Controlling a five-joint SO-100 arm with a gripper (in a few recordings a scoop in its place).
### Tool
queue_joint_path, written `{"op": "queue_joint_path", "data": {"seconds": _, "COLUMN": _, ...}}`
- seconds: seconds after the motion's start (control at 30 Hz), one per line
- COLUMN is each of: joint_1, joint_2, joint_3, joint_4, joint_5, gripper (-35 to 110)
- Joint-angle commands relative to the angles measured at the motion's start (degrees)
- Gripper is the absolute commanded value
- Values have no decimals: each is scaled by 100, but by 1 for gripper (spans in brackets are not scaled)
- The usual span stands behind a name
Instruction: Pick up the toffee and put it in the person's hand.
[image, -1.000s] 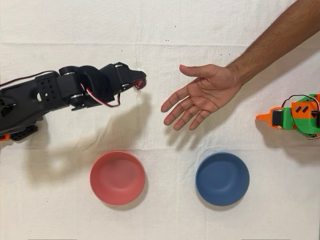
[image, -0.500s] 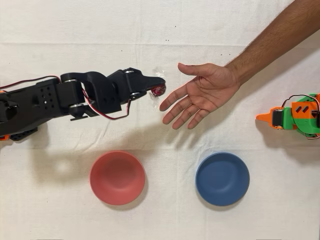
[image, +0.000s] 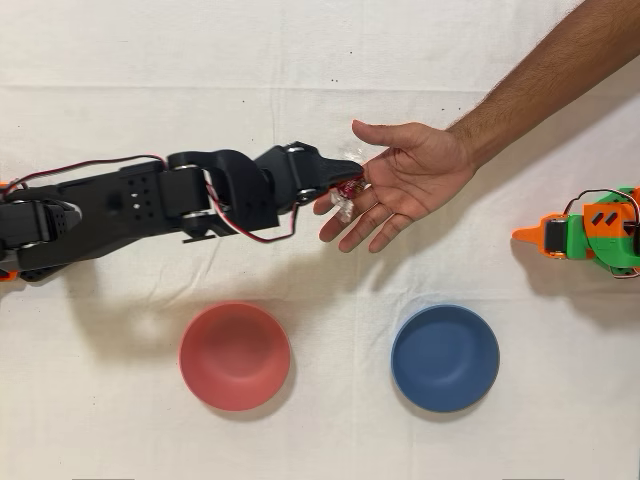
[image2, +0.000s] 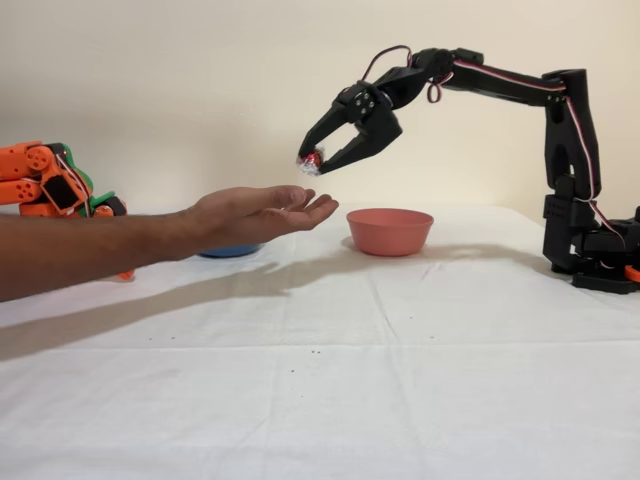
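Pinching the toffee (image2: 311, 160) above the fingers of the person's hand (image: 405, 187) (palm up), the black gripper (image2: 312, 158) is needing slightly more reach toward the palm before releasing.

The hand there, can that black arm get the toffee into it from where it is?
Probably yes. The gripper holds the toffee in the air just above the fingers of the open hand, palm up, with nothing between them. Over the palm would be safer.
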Motion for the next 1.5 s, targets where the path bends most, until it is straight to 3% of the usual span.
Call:
{"op": "queue_joint_path", "data": {"seconds": 0.0, "joint_1": -18, "joint_2": 9, "joint_3": -677, "joint_4": -202, "joint_5": -246, "gripper": 6}}
{"op": "queue_joint_path", "data": {"seconds": 0.5, "joint_1": -44, "joint_2": -554, "joint_3": -765, "joint_4": -545, "joint_5": -624, "gripper": 7}}
{"op": "queue_joint_path", "data": {"seconds": 0.83, "joint_1": -35, "joint_2": -475, "joint_3": -747, "joint_4": -510, "joint_5": -396, "gripper": 16}}
{"op": "queue_joint_path", "data": {"seconds": 1.23, "joint_1": -9, "joint_2": 149, "joint_3": -114, "joint_4": -448, "joint_5": -299, "gripper": 17}}
{"op": "queue_joint_path", "data": {"seconds": 1.47, "joint_1": 272, "joint_2": 1397, "joint_3": 879, "joint_4": -334, "joint_5": 114, "gripper": 8}}
